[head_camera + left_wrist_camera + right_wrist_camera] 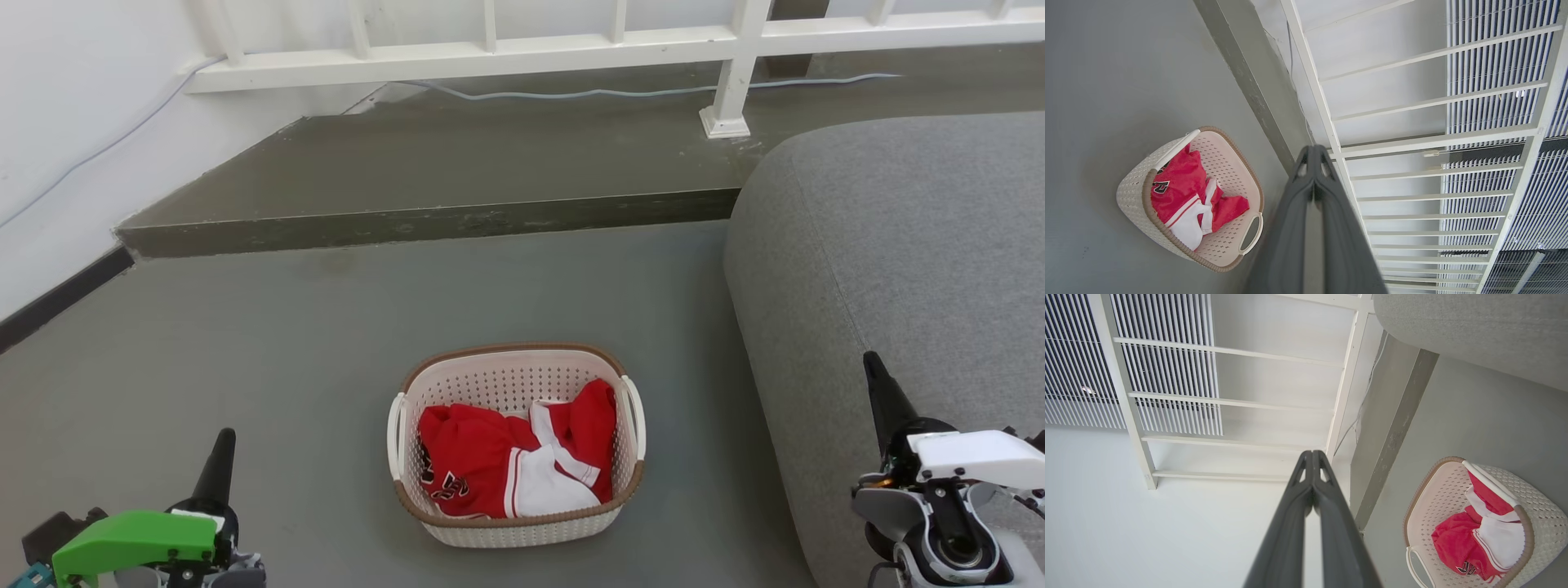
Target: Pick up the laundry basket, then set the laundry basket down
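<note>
Mostly grey floor [245, 343] spreads ahead, with a grey sofa [898, 245] on the right and a raised step [457, 163] under a white railing [571, 45] beyond. The laundry basket [510, 349] stands on the floor near the sofa, holding red-and-white clothing [482, 465]. The left end effector [222, 445] and right end effector [875, 371] hang well apart from it on either side, fingers pressed together, empty.

text: none legible | red clothing [473, 453] in laundry basket [522, 532] | black-white lettering [448, 488] partly hidden, unreadable
</note>
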`<state>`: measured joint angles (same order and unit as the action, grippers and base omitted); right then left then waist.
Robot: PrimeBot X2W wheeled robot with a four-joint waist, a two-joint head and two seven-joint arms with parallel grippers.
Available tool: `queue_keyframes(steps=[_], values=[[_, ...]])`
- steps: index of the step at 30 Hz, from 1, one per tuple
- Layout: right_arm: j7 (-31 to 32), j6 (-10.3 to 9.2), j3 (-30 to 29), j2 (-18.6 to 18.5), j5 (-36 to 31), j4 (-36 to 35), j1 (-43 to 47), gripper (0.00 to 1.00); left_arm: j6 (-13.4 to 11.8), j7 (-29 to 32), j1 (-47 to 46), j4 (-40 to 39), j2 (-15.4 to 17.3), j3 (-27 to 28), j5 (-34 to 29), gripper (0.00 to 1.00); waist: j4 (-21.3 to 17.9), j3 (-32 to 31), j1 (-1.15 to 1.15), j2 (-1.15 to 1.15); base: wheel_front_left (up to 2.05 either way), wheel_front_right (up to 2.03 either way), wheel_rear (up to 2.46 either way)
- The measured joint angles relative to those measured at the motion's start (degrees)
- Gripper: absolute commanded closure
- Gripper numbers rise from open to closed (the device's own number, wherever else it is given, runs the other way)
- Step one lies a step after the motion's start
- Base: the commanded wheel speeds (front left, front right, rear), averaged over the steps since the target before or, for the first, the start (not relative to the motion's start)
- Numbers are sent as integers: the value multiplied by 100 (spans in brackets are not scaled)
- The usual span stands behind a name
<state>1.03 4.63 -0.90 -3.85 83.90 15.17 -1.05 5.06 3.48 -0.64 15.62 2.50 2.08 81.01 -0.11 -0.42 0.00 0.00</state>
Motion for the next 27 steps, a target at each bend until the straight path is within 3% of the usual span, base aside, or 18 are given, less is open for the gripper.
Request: queue_keyframes(steps=[18,27], values=[[255,192,-347,-7,1031,23,-169,100,192,286,-282,32,-36,234,1048,100,12,59,0,0,0,0,0],[255,192,-366,-15,1054,33,-204,100,200,287,-288,33,-38,255,1085,100,12,58,0,0,0,0,0]])
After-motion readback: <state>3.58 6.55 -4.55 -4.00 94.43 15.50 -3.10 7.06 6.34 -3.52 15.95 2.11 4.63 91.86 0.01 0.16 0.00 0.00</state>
